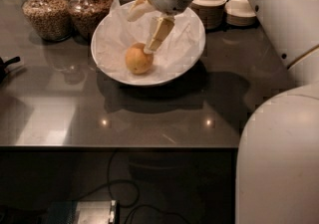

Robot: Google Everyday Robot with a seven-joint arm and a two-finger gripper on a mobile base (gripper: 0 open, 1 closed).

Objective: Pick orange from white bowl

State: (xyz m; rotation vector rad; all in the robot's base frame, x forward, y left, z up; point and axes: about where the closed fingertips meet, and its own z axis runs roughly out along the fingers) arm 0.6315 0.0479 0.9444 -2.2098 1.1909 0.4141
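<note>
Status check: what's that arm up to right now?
Gripper open, low over large white paper-lined bowl. In it, round yellow-orange fruit, not yet grasped. Nothing blocking.

Dim scene here, light coming down from overhead: the white bowl [175, 70] and its crinkled paper glow brightest, and the gripper [141, 32], fingers spread just above the orange [138, 59] inside the bowl, catches pale cream light on top. The bowl throws a broad dark shadow forward and to the right over the glossy dark table [55, 113], where two pinpoint glints sit near the front edge and the jars [47, 11] mirror faintly. Below the table edge, it drops to near black.
</note>
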